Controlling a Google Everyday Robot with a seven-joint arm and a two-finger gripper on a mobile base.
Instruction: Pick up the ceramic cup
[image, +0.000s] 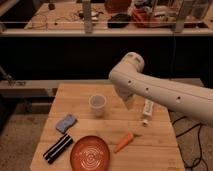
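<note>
The ceramic cup (97, 105) is small, whitish-grey and handleless. It stands upright on the wooden table (75, 95), left of the middle. My white arm reaches in from the right. My gripper (128, 100) hangs down from it over the table, a short way to the right of the cup and apart from it. It holds nothing that I can see.
A white tube with a printed label (146, 111) lies right of the gripper. An orange carrot (123, 142) and an orange plate (90, 153) are at the front. A blue sponge (66, 123) and a black object (57, 148) lie front left. Cluttered benches stand behind.
</note>
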